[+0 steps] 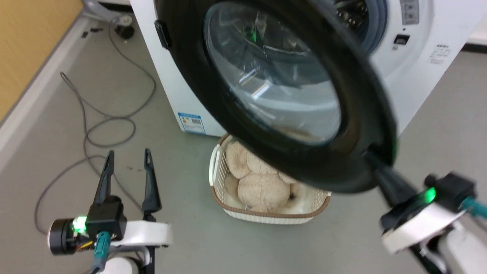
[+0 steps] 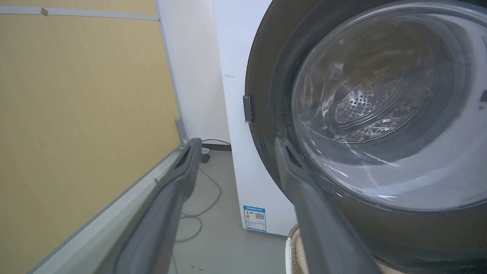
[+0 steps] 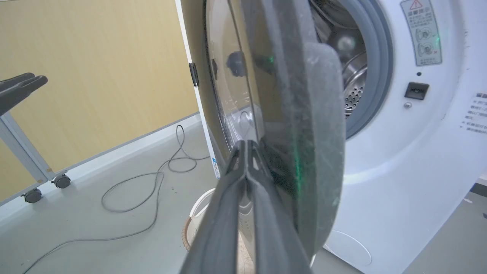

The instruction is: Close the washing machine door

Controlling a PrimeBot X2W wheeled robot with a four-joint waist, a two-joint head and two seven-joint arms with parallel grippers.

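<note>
The washing machine door (image 1: pixel 274 83) overhangs the basket (image 1: pixel 266 217); floor (image 1: pixel 182 160) leftward open

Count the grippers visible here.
2. The left gripper is open over the floor, left of the basket; the right gripper is shut, tips at the door's outer face. None seems hidden.

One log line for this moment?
round black-rimmed glass washer door: partly open | right gripper: shut, tips on outer face | left gripper: open, empty

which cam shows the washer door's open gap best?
Right wrist view: the washing machine door is edge-on, standing well clear of the gasket. Head view and left wrist view look onto its outer face, through the glass, so the gap is hard to judge there.
</note>
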